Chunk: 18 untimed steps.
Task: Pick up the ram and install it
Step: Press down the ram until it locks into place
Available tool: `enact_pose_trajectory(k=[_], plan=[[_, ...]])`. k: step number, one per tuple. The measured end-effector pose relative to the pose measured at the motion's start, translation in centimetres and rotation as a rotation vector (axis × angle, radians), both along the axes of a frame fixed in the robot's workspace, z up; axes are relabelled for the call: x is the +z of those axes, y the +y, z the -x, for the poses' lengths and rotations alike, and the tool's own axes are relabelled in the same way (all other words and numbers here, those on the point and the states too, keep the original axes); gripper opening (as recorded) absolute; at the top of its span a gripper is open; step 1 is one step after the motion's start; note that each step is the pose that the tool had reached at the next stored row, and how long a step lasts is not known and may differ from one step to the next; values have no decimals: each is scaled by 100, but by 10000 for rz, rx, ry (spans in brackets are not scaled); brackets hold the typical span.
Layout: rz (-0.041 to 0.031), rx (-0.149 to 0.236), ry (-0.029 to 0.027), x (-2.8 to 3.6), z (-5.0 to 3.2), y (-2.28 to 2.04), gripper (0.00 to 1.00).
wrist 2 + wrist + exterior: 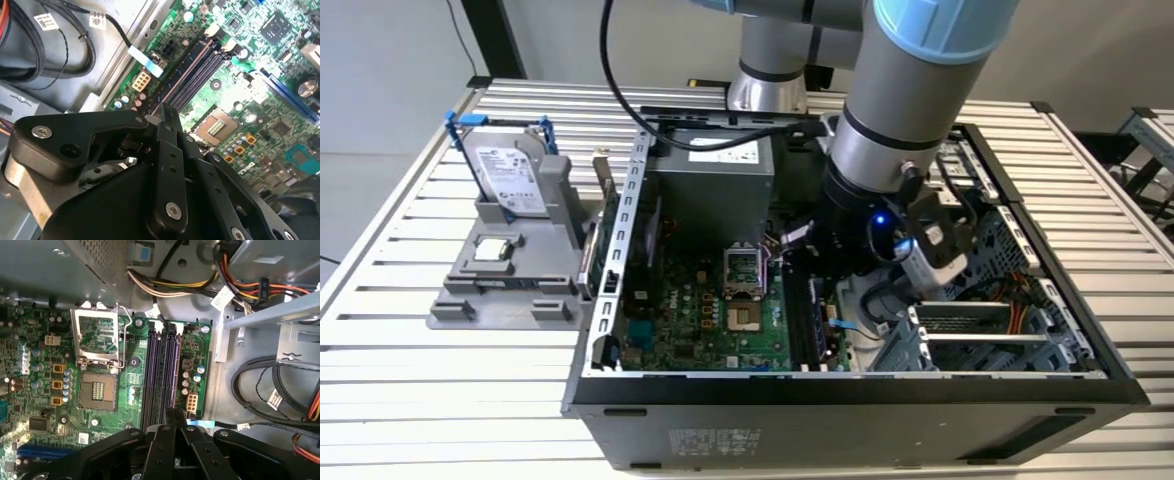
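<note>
In the exterior view my gripper (pixel 831 292) reaches down into the open computer case (pixel 854 385), over the black memory slots (pixel 817 320) beside the processor socket (pixel 742 268). Both wrist views show the black fingertips pressed close together, gripper (pixel 170 414), gripper (pixel 163 109), right above the slots (pixel 152 375). The ram (pixel 186 74) shows as a thin edge-on strip that runs from the fingertips along one slot. It is also in the first wrist view, ram (pixel 165 371). The fingers look shut on its near end. How deep it sits in the slot is hidden.
A grey stand (pixel 507 290) on the slatted table at the exterior view's left holds a silver hard drive (pixel 507 165) and a small square chip (pixel 491 250). Cable bundles (pixel 260 385) and a metal drive cage (pixel 987 335) crowd the case beside the slots. The power supply (pixel 714 175) stands behind.
</note>
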State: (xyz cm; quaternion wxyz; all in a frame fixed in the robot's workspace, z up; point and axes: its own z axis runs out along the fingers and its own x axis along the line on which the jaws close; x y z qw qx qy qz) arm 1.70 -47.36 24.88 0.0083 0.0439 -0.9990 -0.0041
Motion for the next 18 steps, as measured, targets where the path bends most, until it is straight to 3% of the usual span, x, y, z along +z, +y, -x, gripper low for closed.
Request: enact_pose_trajectory(k=[18], plan=[[0,3090,0,0,1,11,0]])
